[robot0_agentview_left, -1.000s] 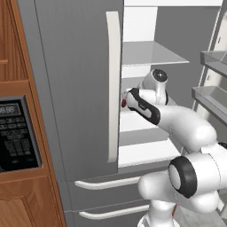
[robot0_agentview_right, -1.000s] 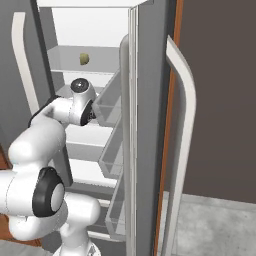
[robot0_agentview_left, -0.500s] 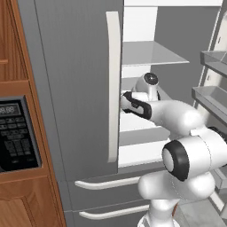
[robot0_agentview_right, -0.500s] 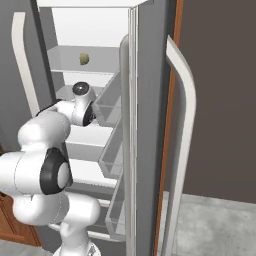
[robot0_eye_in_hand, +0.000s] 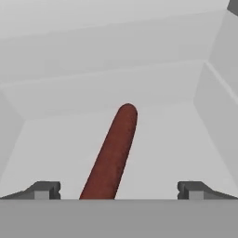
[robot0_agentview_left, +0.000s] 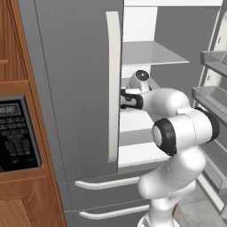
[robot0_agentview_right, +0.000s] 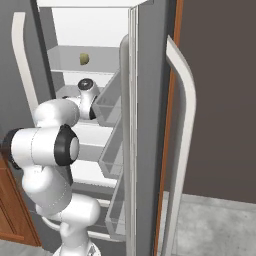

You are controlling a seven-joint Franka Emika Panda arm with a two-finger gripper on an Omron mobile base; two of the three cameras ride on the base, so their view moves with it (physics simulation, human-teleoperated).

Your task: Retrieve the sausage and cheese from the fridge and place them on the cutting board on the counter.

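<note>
Arm bent at the elbow, reaching level into the open fridge (robot0_agentview_left: 80,80), gripper (robot0_eye_in_hand: 118,189) spread wide and empty, straddling the sausage (robot0_eye_in_hand: 111,153) on a white shelf (robot0_eye_in_hand: 162,144).

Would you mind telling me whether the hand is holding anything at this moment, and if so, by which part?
Nothing is held. The hand is open, its fingertips apart on either side of the sausage, which lies on the white fridge shelf.

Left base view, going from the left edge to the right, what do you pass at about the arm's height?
Wooden cabinet → microwave panel → shut grey fridge door → its long white handle → the arm's wrist reaching into the open fridge → door bins on the open right door.
</note>
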